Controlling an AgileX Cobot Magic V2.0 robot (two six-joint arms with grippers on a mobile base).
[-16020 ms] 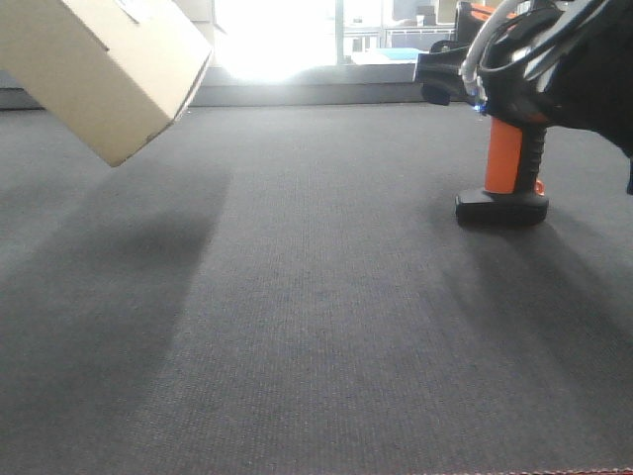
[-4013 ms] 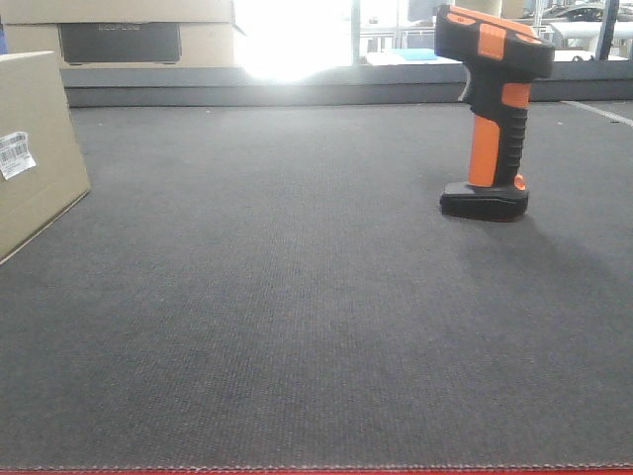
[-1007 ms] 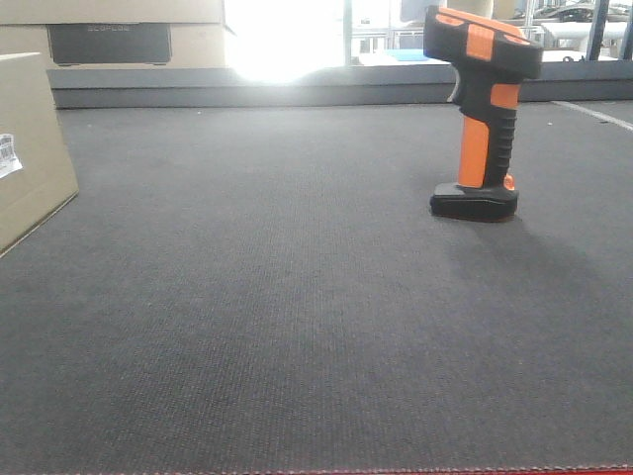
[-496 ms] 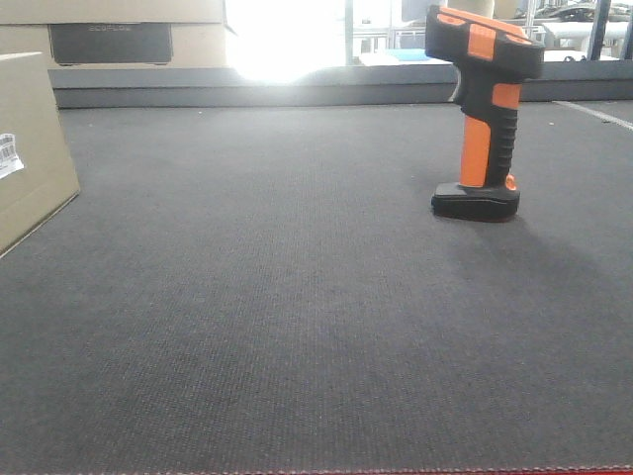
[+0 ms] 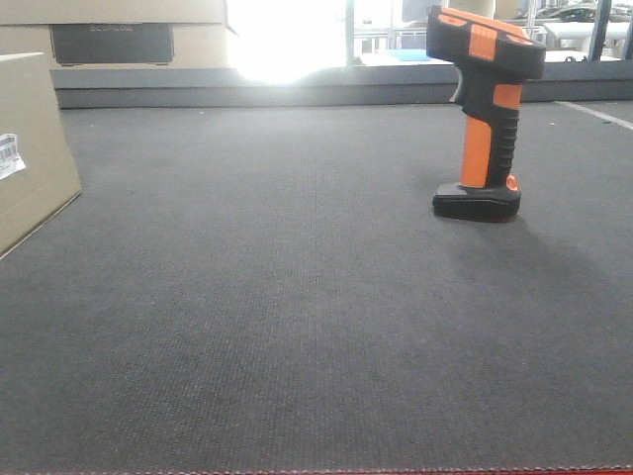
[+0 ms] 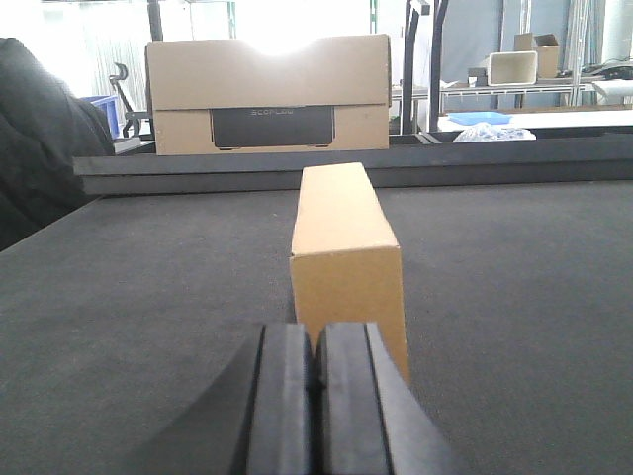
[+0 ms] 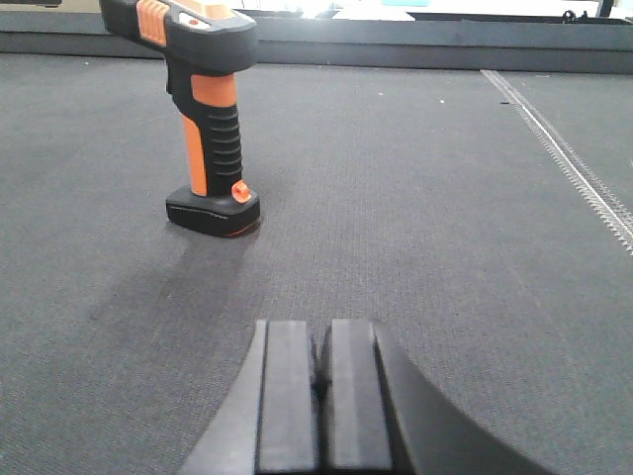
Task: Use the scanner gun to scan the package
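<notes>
**Box and scanner both set down, both grippers closed on nothing**

The dark grey mat, a coarse woven felt, carries everything. Beyond its raised back edge stands a pale carton with a dark printed panel, no part of the job.

The package, a plain tan cardboard box with sharp edges, rests on the mat at the left, just ahead of the left gripper and apart from it. A corner of a white barcode label shows on one face, though it is cut off at the frame edge and I cannot read it.

The scanner gun, hard black plastic with an orange stripe and ribbed black handle, stands upright on its flat foot at the right, well apart from the box.

The right gripper sits low, short of the scanner, its rubbery pads pressed together, empty; the left likewise.

Judging by this, no step is in hand. Any further scan would call for opening a gripper and taking the handle.
</notes>
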